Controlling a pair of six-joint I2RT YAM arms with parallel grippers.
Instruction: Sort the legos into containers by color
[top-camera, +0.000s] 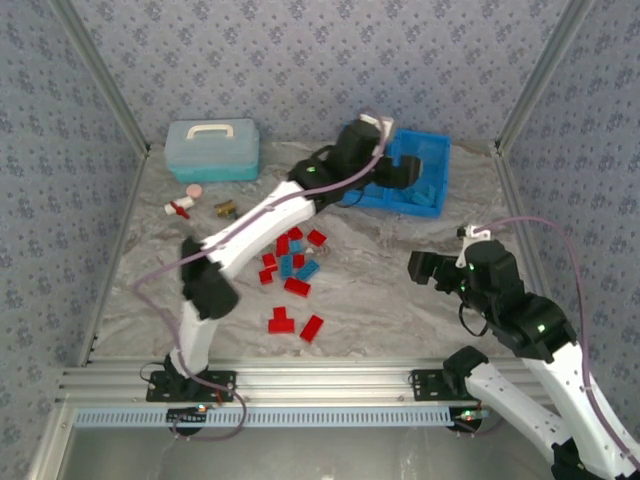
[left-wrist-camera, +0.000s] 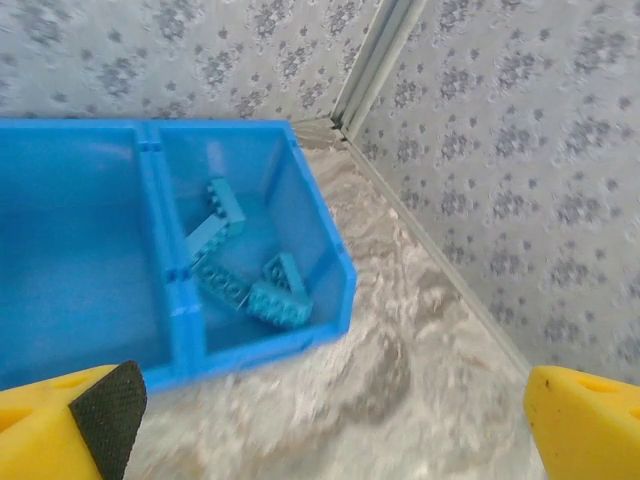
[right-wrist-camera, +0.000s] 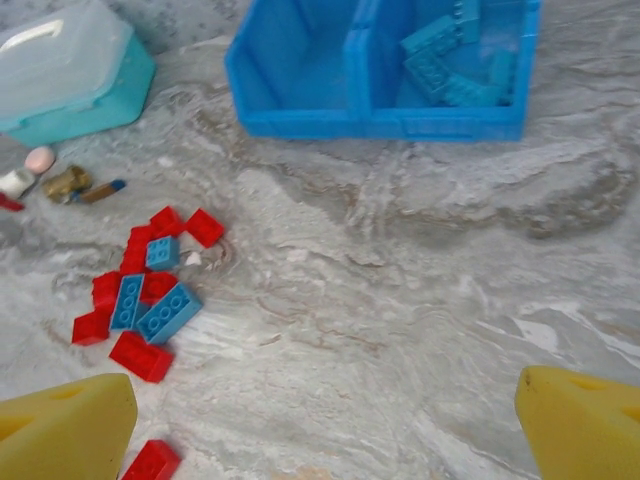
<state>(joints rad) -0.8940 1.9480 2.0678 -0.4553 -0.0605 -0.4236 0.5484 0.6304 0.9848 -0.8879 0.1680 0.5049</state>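
The containers are the two halves of a bright blue tray (top-camera: 441, 150) at the back right. Its right compartment holds several light blue legos (left-wrist-camera: 246, 283), and its left compartment (left-wrist-camera: 70, 250) looks empty. My left gripper (top-camera: 402, 172) hovers over the tray's near edge, open, with nothing between its yellow fingers (left-wrist-camera: 60, 430). A loose pile of red and light blue legos (top-camera: 290, 265) lies mid-table, also seen from the right wrist (right-wrist-camera: 150, 290). My right gripper (top-camera: 418, 268) hangs open and empty above bare table, right of the pile.
A pale blue lidded box (top-camera: 212, 150) with a white handle stands at the back left. Small brown, white and pink odds and ends (top-camera: 195, 205) lie in front of it. Patterned walls and metal posts close in the table.
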